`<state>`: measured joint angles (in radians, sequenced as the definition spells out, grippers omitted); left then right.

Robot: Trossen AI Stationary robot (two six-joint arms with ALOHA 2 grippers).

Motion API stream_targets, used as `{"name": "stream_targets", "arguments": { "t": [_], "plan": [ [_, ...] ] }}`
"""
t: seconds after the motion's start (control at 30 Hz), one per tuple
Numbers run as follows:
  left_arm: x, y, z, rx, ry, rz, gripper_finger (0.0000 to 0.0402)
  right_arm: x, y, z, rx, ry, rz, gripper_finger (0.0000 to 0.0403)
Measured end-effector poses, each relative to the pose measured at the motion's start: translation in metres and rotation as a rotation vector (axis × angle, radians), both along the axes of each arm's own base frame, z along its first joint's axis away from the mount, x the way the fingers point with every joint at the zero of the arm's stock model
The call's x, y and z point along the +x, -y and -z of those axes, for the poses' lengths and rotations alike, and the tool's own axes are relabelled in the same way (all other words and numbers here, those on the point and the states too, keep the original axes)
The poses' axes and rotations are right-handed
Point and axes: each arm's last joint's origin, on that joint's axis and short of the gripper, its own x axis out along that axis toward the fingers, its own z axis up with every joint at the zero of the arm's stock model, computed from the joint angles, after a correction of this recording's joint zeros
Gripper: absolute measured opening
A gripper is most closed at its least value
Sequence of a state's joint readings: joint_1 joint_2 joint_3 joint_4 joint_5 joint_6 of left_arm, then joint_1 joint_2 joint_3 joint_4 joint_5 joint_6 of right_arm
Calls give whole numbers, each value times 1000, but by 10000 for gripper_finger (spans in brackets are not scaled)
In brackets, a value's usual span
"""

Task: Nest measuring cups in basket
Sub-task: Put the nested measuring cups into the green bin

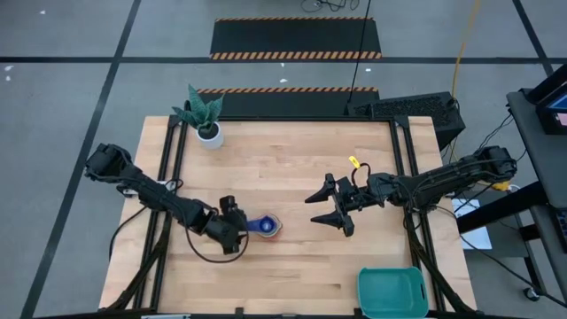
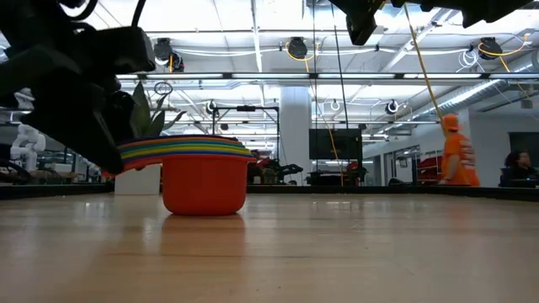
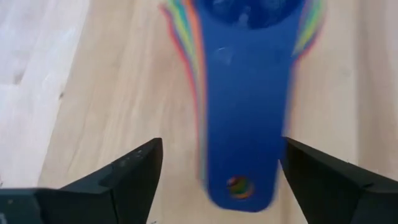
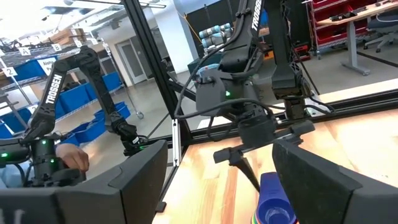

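The measuring cups (image 1: 266, 226) stand nested in one stack on the table's near left, the stack's base on the wood; the outermost cup (image 2: 205, 181) is red and the innermost (image 4: 273, 199) is blue. Their flat handles lie stacked, the blue one (image 3: 245, 124) on top. My left gripper (image 3: 222, 155) is open and slants down, one finger on each side of the handles' free end. My right gripper (image 1: 326, 211) hangs open above the table's middle, holding nothing. The teal basket (image 1: 392, 291) sits at the near right edge. My left gripper stands open astride the blue handle near its free end (image 3: 273, 168). One finger (image 3: 311, 174) lies right beside the handle's side edge, and I cannot tell whether it touches. The other finger (image 3: 134, 174) stands clear of the handle.
A white pot with a green plant (image 1: 208, 133) stands at the far left corner. Bare wood lies between the stack and the basket. Beyond the table, people show in the room, one in orange (image 2: 459, 156).
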<state>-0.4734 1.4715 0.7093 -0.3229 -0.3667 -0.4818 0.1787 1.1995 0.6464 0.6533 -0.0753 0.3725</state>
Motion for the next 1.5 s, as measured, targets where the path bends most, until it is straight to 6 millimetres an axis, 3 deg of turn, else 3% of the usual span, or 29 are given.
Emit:
{"name": "stream_targets", "arguments": {
  "t": [0.6,1.5],
  "plan": [
    [-2,-3,4,5,-18,4,180,0,0,0,-3,1,0,281],
    [-1,-4,3,51,-6,14,132,0,0,1,-21,-8,8,281]
  ]
}}
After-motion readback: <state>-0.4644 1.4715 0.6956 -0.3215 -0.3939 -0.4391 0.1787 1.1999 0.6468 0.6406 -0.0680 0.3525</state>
